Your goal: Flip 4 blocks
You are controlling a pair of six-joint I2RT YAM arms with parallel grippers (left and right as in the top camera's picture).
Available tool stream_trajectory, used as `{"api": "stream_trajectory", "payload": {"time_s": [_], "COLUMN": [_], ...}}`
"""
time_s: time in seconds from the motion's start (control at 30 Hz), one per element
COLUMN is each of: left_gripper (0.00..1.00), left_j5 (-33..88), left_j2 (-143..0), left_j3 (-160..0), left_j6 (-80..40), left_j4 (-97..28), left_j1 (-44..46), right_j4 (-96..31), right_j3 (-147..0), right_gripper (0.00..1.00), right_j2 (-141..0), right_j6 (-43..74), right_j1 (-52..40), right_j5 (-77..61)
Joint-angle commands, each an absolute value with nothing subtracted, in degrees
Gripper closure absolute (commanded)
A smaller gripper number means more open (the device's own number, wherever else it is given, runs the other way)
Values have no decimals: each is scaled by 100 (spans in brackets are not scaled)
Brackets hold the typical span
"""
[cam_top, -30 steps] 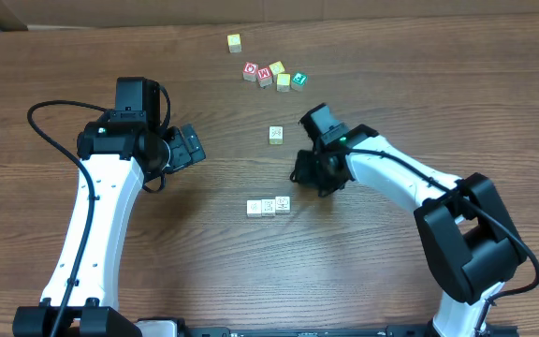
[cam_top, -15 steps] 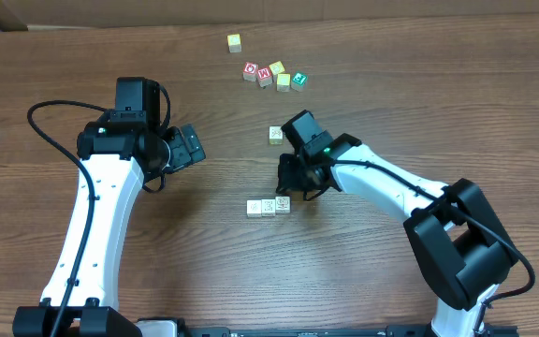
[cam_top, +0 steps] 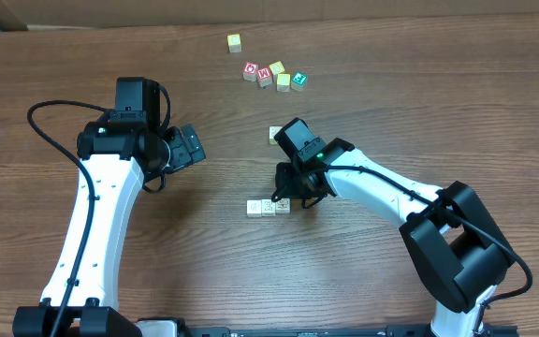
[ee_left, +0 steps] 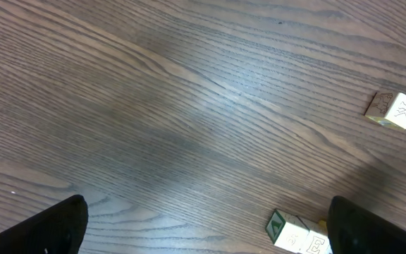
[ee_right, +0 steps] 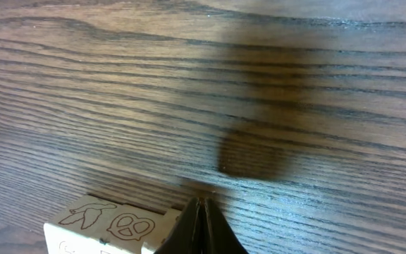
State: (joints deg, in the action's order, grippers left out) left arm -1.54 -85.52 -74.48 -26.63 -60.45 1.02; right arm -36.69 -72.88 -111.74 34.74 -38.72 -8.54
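Only one letter reads — a green E on the green-sided cube [ee_left: 294, 236].

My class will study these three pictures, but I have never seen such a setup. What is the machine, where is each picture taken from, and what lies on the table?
Two white robot arms stand at a wooden table. One picture looks down from above; the other two come from cameras on each wrist. The left gripper is open and empty. The right gripper is shut, holding nothing, its tip down by a row of three pale blocks. A fourth pale block and coloured blocks lie farther back.
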Motion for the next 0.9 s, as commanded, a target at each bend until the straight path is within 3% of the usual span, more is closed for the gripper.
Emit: {"api": "stream_trajectory", "payload": {"time_s": [0.0,0.87], "left_gripper": [0,0], "left_j5": [-167,-167], "left_j2": [-8549,-8549], "left_j3": [-7509,-7509], "left_j6": [-2637,-2637], "left_j4": [-6040,-6040], "left_j1": [78,78], "right_j4": [-3634,-3656], "right_j3": [-7384,-7384], "right_gripper": [96,96], "right_j2": [-11028,-11028], "right_j6": [3465,3463], "right_j1": [-3894,-3894], "right_j5": [-864,-1315]}}
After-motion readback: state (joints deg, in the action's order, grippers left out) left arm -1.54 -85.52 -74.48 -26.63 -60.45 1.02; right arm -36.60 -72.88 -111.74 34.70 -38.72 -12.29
